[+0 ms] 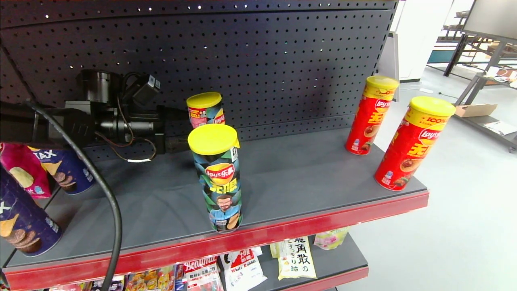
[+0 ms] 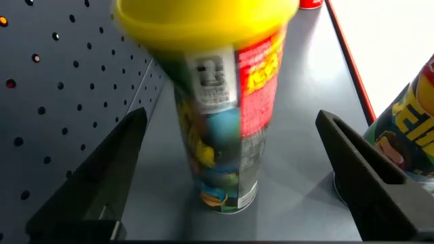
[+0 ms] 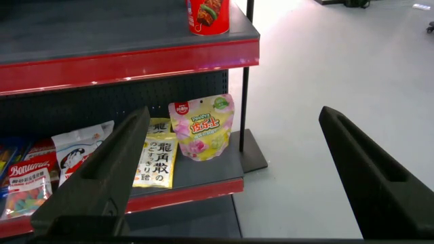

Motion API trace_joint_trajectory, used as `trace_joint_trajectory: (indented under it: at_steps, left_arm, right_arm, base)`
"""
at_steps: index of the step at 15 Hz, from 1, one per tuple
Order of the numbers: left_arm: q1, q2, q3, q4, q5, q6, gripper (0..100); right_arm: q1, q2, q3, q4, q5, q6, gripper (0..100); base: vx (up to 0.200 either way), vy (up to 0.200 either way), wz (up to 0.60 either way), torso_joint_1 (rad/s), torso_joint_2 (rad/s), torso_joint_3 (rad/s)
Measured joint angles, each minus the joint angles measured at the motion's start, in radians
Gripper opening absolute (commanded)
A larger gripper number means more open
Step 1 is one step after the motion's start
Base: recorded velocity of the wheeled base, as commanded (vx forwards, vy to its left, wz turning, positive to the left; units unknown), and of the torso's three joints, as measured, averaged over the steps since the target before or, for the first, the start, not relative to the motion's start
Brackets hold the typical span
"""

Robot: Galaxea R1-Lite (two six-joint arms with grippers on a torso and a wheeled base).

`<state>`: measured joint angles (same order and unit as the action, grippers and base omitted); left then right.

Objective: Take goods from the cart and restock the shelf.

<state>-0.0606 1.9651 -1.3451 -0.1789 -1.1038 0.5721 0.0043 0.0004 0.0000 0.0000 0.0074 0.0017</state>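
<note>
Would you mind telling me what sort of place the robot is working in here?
Most likely a shop aisle, or a mock-up of one: a red-edged shelf with a pegboard back carries crisp tubes, and snack bags lie on the tier below.

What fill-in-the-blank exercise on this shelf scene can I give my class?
1. The front can has a ____ lid.
2. The left gripper is ____ around the back can.
3. ____ red cans stand at the right end of the shelf.
Missing words: yellow; open; two.
</note>
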Motion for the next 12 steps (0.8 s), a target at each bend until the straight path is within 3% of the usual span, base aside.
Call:
trace_joint_trajectory:
  at_steps: [6,12]
  left_arm:
    - [0.016,-0.052,0.04,0.049,0.003,0.004,100]
    - [0.035,-0.145,0.124,0.066,0.047,0.004,100]
  right_arm:
    - [0.0,0.0,0.0,0.0,0.0,0.0,100]
    - [0.0,0.0,0.0,0.0,0.0,0.0,100]
  base:
    - [0.0,0.0,0.0,0.0,0.0,0.0]
    - [0.0,0.0,0.0,0.0,0.0,0.0]
